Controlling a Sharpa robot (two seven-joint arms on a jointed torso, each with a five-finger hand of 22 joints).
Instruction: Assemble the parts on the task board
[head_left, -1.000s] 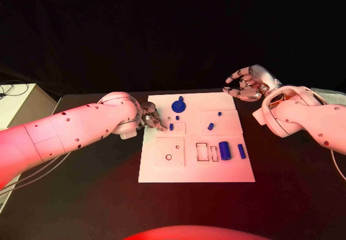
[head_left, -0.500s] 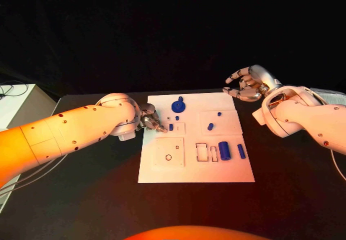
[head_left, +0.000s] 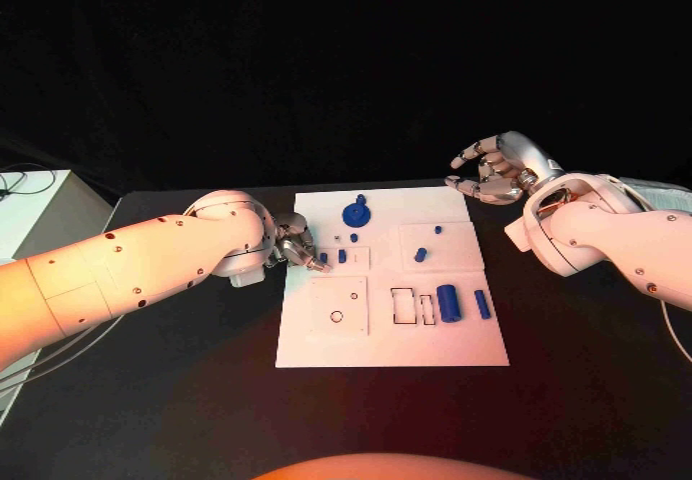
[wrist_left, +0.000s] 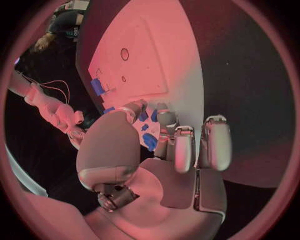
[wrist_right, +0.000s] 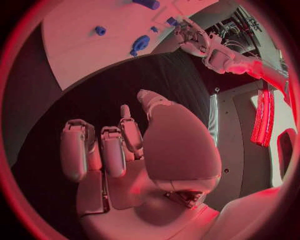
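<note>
I see the board (head_left: 392, 330), a white plate, long axis running away from me, mid-table. Blue parts on it: a big cylinder (head_left: 449, 301) and a slim one (head_left: 483, 303) lying lengthwise, a disc (head_left: 356, 212) at the far end. My left hand (head_left: 296, 243) sits at the board's left edge, fingertips just clear of a small blue part (head_left: 323, 258). My right hand (head_left: 498, 166) hovers off the far right corner, fingers curled loosely apart, holding nothing.

a robotics lab: black-draped table (head_left: 173, 400), white task board (head_left: 389, 340), cabled equipment rack (wrist_right: 265, 75).
</note>
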